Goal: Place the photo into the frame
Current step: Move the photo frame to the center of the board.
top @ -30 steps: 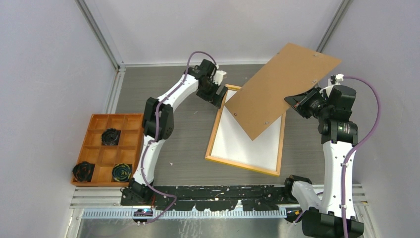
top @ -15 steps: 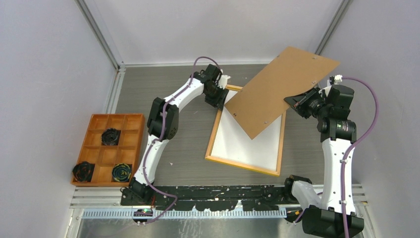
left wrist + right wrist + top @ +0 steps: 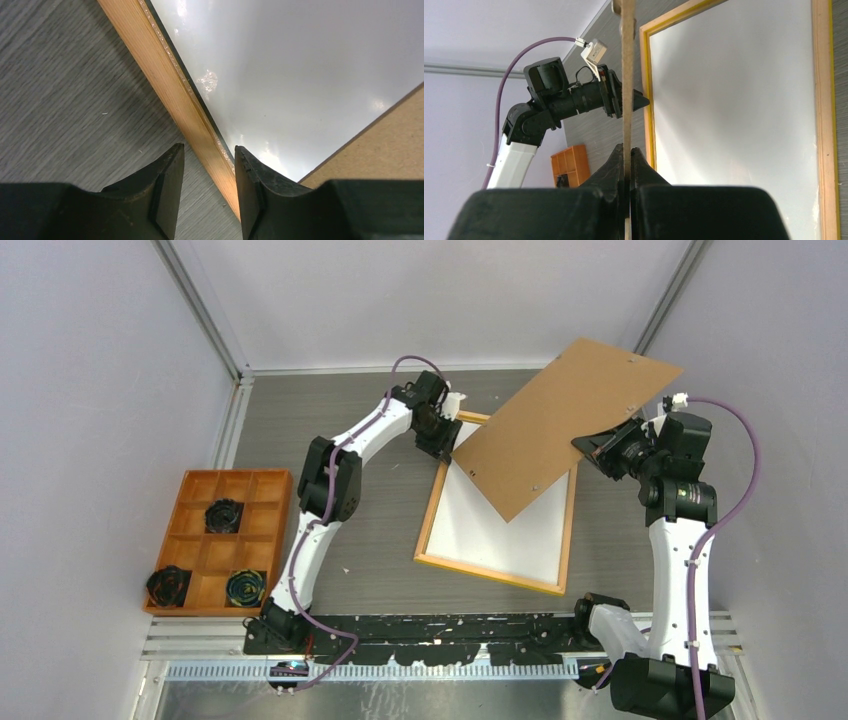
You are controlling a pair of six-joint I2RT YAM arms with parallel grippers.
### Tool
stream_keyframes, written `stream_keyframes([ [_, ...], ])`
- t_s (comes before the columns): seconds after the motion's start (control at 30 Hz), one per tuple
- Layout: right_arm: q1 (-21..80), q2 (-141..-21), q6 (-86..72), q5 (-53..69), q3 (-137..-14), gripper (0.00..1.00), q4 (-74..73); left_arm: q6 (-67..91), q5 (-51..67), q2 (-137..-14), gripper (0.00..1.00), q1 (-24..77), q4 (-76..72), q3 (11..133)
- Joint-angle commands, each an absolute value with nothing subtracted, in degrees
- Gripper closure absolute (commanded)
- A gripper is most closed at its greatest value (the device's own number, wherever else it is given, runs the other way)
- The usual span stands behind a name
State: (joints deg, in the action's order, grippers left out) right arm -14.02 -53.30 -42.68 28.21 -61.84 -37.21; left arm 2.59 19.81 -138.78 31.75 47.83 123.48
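Observation:
The frame (image 3: 432,510) lies back-up on the table, its light wood edges showing. A white sheet (image 3: 500,525) fills it, apparently the photo's plain back; no printed side shows. My right gripper (image 3: 592,446) is shut on the edge of the brown backing board (image 3: 560,425) and holds it tilted above the frame's far end; the right wrist view shows the board edge-on (image 3: 627,75) between the jaws (image 3: 628,148). My left gripper (image 3: 447,448) is open, its jaws either side of the frame's left rail (image 3: 160,75) near the far corner (image 3: 208,147).
An orange compartment tray (image 3: 215,540) with several black round parts stands at the left. Grey walls and aluminium posts close in the table on three sides. The board's lower corner hangs over the white sheet (image 3: 290,75).
My left gripper has moved right, onto the frame's far left corner. The backing board has shifted slightly, still held by my right gripper.

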Motion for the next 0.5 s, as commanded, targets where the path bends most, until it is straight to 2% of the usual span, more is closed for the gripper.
stream_keyframes([
  [0.0,-14.3,-52.6,-44.6,30.9,-62.4,0.99,-28.9,3.3,21.3,-139.6,0.58,31.6,47.1,123.0],
  [0.17,-14.2,-52.8,-46.0,32.4,-62.5,0.99,-27.4,3.7,18.6,-139.5,0.69,31.5,47.3,122.1],
  [0.23,-14.2,-53.1,-46.9,33.1,-62.4,0.99,-26.5,4.0,17.2,-139.3,0.83,31.3,47.3,121.4],
  [0.3,-14.2,-54.1,-47.8,34.3,-62.3,0.99,-25.6,4.3,15.4,-138.8,0.89,30.7,47.2,120.2],
  [0.47,-14.3,-56.1,-52.6,37.8,-60.6,0.99,-19.8,4.6,10.5,-135.5,0.93,27.9,45.4,114.2],
])
